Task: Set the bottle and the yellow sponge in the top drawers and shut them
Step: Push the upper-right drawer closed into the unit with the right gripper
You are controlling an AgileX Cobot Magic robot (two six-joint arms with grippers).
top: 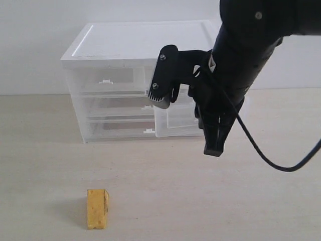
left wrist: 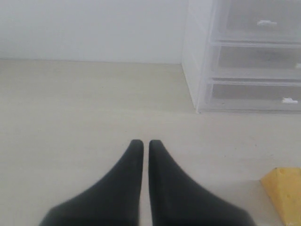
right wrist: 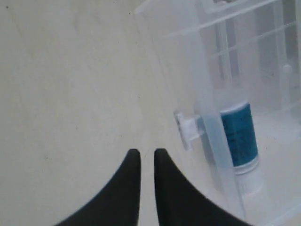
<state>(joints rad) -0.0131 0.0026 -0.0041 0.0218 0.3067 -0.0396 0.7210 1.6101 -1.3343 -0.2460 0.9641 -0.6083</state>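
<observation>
The yellow sponge (top: 98, 208) stands on the table near the front left; one corner of the sponge (left wrist: 284, 188) shows in the left wrist view, off to one side of my shut left gripper (left wrist: 146, 142). The right top drawer (top: 175, 123) is pulled out. Inside it lies the teal bottle (right wrist: 240, 136), seen through the drawer's clear wall (right wrist: 178, 61). My right gripper (top: 213, 148) hangs just in front of that drawer, shut and empty, close to its white handle tab (right wrist: 188, 128). The left top drawer (top: 108, 80) is pushed in.
The white-lidded drawer unit (top: 145, 40) stands at the back of the table against a white wall. Its two full-width lower drawers (left wrist: 254, 96) are pushed in. My right arm (top: 246, 55) hides the unit's right side.
</observation>
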